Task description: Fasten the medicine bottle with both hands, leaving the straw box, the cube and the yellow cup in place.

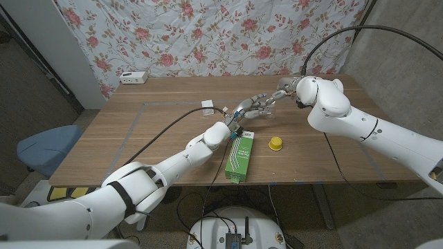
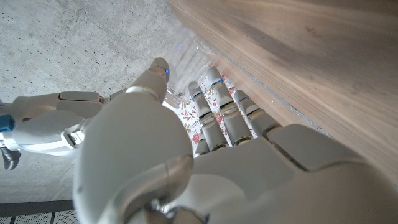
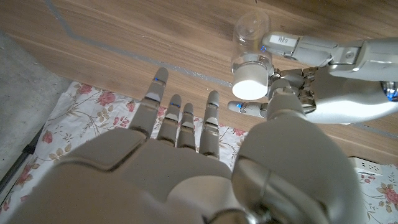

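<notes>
I hold the clear plastic medicine bottle with its white round cap (image 3: 250,87) in my left robot hand (image 1: 250,108), above the wooden counter (image 1: 159,128). My right robot hand (image 3: 186,134) is open, fingers spread, just beside the cap. I judge I should close fingertips squarely around the cap, then twist while the left steadies.

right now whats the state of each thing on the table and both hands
medicine bottle: clear, white cap on, held off the table by the left hand
left hand: grips the bottle
right hand: fingers spread, holding nothing
straw box: green, lying flat
yellow cup: on the table, untouched
cube: on the table, untouched
</notes>
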`<state>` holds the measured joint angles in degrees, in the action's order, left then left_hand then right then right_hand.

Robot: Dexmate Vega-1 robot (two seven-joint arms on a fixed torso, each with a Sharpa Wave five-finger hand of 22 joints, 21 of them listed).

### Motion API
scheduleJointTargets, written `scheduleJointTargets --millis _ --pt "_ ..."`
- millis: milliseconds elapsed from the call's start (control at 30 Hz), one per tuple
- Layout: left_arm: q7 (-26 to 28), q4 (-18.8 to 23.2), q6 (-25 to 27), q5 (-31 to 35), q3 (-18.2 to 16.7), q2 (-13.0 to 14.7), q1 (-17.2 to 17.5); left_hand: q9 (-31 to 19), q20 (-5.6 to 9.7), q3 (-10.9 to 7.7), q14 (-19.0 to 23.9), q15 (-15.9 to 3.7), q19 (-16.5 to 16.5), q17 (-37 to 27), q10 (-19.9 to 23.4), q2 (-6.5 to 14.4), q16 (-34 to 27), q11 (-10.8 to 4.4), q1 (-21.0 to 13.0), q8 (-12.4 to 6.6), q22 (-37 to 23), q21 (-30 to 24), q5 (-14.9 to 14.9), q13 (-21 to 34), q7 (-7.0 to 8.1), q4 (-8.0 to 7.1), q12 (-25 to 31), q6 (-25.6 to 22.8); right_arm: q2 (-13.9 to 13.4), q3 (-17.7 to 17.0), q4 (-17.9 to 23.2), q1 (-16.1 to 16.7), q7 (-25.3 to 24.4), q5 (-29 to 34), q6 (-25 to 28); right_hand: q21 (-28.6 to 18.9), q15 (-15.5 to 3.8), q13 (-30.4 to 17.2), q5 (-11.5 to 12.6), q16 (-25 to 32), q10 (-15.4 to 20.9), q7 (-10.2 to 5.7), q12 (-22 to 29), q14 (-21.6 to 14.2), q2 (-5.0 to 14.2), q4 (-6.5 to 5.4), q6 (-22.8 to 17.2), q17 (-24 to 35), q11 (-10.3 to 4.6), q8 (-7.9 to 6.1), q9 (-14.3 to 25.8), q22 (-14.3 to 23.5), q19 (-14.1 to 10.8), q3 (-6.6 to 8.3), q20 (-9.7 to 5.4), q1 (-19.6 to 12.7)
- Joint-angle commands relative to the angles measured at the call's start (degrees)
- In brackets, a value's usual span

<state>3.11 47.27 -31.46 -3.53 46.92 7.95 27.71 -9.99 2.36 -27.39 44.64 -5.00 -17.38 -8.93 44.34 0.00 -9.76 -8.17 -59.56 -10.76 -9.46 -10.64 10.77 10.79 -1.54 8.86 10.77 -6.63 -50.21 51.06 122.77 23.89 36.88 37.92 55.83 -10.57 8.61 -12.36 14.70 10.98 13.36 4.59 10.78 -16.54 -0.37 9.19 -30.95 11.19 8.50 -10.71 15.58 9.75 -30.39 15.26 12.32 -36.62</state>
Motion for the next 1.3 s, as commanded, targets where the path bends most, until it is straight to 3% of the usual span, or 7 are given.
scheduleJointTargets --millis 33,667,1033,1300 --pt "-0.5 -1.1 -0.4 -0.2 0.0 -0.3 -0.7 -0.2 7.5 -0.41 0.4 -6.04 -0.3 -0.2 0.3 0.0 -0.1 -0.17 0.4 -0.07 -0.1 0.0 0.3 0.2 0.36 -0.1 0.4 0.0 0.0 -0.2 0.0 -0.8 -1.5 -3.1 -0.9 -0.1 0.01 -0.2 0.7 0.1 -0.5 -0.04 0.0 0.3 0.17 0.74 0.2 0.0 0.2 -0.25 0.3 0.2 0.2 0.82 0.04 -2.0" --pt "-1.2 -2.4 -1.3 -0.5 0.1 -0.7 -1.2 -0.2 7.44 -0.42 0.4 -5.99 -0.2 -0.2 0.4 0.0 -0.2 -0.31 0.5 -0.08 -0.1 0.0 0.3 0.2 0.39 -0.14 0.5 0.0 0.7 2.3 -0.9 -2.5 -2.6 -3.5 0.3 -0.5 -0.06 -0.3 1.1 0.8 -0.2 -0.05 0.8 -0.6 -1.01 1.36 -4.2 -0.1 0.17 -3.16 1.0 0.2 -0.6 2.48 -0.03 -7.6" --pt "-1.1 -1.5 -0.8 -0.5 0.0 -0.4 -0.9 -0.2 7.42 -0.4 0.4 -6.05 -0.3 -0.2 0.4 0.0 -0.2 -0.21 0.5 -0.08 -0.1 -0.1 0.3 0.2 0.42 -0.09 0.5 0.0 0.8 3.0 -1.2 -2.7 -3.8 -3.6 0.6 -0.8 -0.82 -0.3 0.7 1.1 1.6 -1.89 1.4 -1.4 -1.19 0.74 -8.8 -0.1 -0.59 -5.48 1.9 0.3 -1.4 3.13 -0.05 -10.1" --pt "-1.3 -1.8 -0.8 -0.5 0.1 -0.4 -0.9 -0.2 7.38 -0.45 0.4 -6.0 -0.3 -0.2 0.3 0.0 -0.2 -0.26 0.6 -0.05 -0.1 -0.1 0.3 0.2 0.35 -0.15 0.4 0.0 1.0 3.1 -1.5 -2.5 -4.8 -3.9 0.8 -0.8 -1.14 -0.2 0.6 1.3 2.1 -2.59 1.5 -2.0 -1.1 0.53 -10.6 0.0 -0.93 -6.37 2.2 0.3 -1.8 3.26 -0.04 -10.7"
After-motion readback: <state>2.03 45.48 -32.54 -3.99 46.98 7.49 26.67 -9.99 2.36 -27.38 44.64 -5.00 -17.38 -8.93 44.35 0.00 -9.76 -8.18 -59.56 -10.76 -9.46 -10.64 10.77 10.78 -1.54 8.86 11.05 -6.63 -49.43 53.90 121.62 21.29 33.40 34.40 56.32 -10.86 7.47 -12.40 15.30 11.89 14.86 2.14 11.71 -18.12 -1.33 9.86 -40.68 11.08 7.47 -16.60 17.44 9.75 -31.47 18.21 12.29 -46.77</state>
